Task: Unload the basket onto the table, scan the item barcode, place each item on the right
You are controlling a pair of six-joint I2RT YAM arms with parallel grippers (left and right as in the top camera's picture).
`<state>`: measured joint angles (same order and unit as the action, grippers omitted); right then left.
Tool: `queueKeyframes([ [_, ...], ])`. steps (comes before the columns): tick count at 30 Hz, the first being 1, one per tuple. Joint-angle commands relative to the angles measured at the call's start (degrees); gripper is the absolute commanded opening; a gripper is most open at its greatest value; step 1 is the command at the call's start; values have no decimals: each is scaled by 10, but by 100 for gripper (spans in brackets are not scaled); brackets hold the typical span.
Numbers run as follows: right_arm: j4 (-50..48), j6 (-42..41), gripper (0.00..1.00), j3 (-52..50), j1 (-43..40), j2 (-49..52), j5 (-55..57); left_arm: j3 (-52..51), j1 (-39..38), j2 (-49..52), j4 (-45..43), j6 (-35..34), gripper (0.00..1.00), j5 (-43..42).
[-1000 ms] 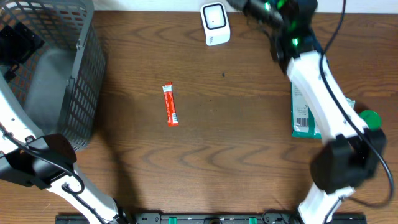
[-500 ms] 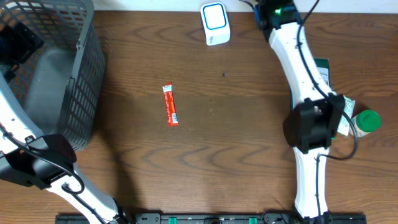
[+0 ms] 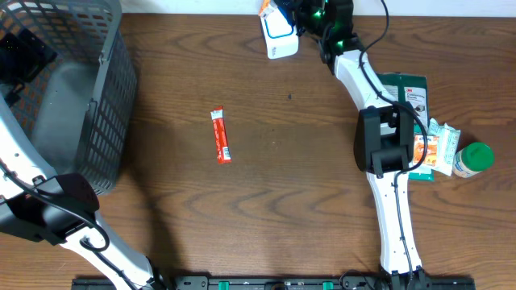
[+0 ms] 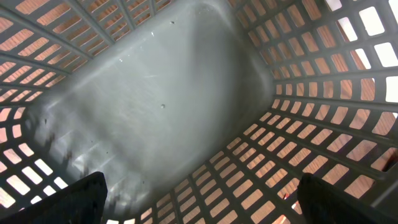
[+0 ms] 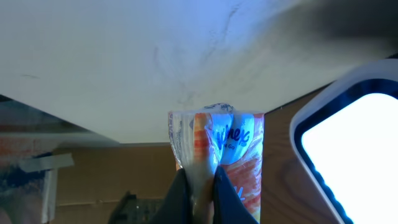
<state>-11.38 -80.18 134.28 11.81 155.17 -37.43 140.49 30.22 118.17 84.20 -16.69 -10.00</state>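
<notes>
Since a second ago the right arm (image 3: 351, 68) has swung from the right side of the table (image 3: 290, 193) to the scanner (image 3: 279, 36) at the far edge. That leaves the green packet (image 3: 405, 87), the orange sachets (image 3: 429, 147) and the green-capped bottle (image 3: 472, 158) in plain view. The right jaws are pressed together on the lower edge of an orange-and-white snack packet (image 5: 219, 146), which stands straight up out of the pinch (the wrist view puts the grip on its left half, by the orange stripe). The packet sits just beside the scanner's lit face, at its upper left corner in the overhead view; whether they touch I cannot tell. The left jaws are spread wide inside the grey basket (image 4: 155, 106), holding nothing. A red sachet (image 3: 220, 135) lies alone mid-table, well apart from both arms.
</notes>
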Motion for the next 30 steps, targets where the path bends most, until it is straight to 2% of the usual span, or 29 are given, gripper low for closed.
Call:
queueKeyframes([
  [1,38,20,1,7,-7,-7,-4,10,0,-13,2,-1,98,2],
  [5,142,52,1,7,-7,-7,9,10,0,-13,2,-1,98,2],
  [7,165,66,1,7,-7,-7,14,10,0,-13,2,-1,98,2],
  [24,45,86,1,7,-11,-18,-22,10,0,-13,2,-1,98,2],
  [28,63,140,1,7,-14,-55,-37,10,0,-13,2,-1,98,2],
  [30,121,193,1,7,-15,-89,-37,10,0,-13,2,-1,98,2],
])
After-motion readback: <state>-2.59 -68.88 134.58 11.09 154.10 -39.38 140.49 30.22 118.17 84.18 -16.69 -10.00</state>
